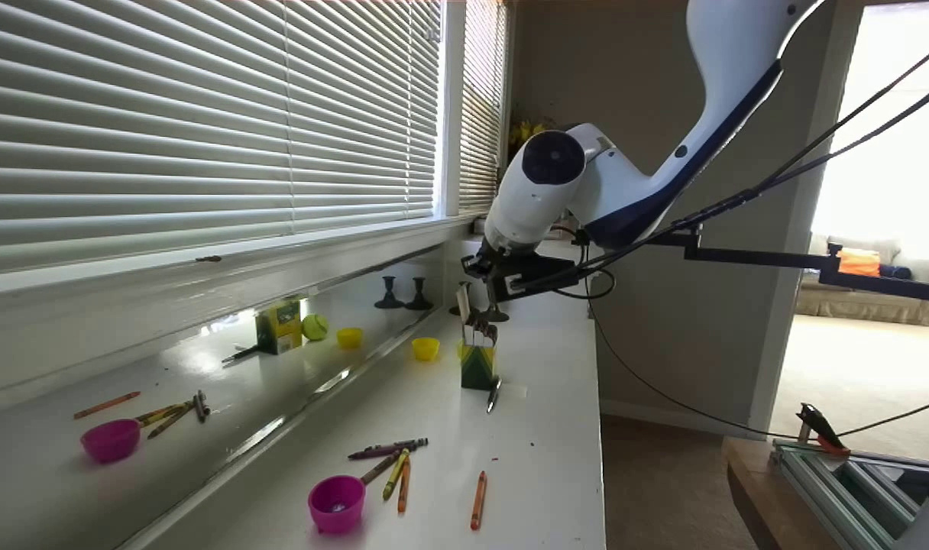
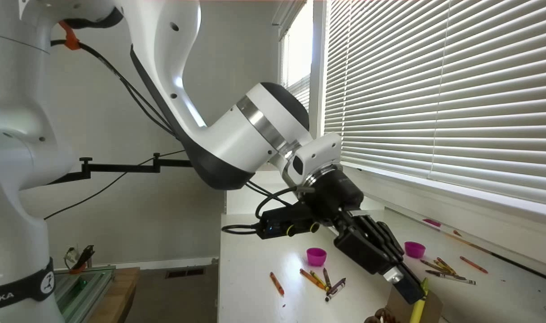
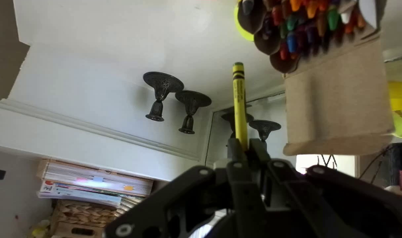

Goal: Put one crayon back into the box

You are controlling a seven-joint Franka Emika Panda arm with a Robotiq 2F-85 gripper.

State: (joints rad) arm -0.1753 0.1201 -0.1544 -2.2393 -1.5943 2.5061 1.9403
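The green and yellow crayon box (image 1: 477, 370) stands upright and open on the white counter. In the wrist view its brown cardboard side (image 3: 336, 99) is at the right, with many crayon tips at its top. My gripper (image 3: 245, 145) is shut on a yellow crayon (image 3: 239, 99). In an exterior view the gripper (image 2: 416, 294) points down beside the box (image 2: 431, 309), and the yellow crayon (image 2: 418, 309) hangs below the fingers. In the wrist view the crayon appears beside the box, not among its crayons. Its lower end is cut off in the exterior view.
Several loose crayons (image 1: 396, 473) lie by a magenta cup (image 1: 337, 506); an orange crayon (image 1: 478, 500) lies apart. A pen (image 1: 493, 396) lies at the box's foot. A yellow cup (image 1: 425, 349) and dark candlesticks (image 3: 163, 86) stand behind. A mirror strip (image 1: 205, 405) runs along the window side.
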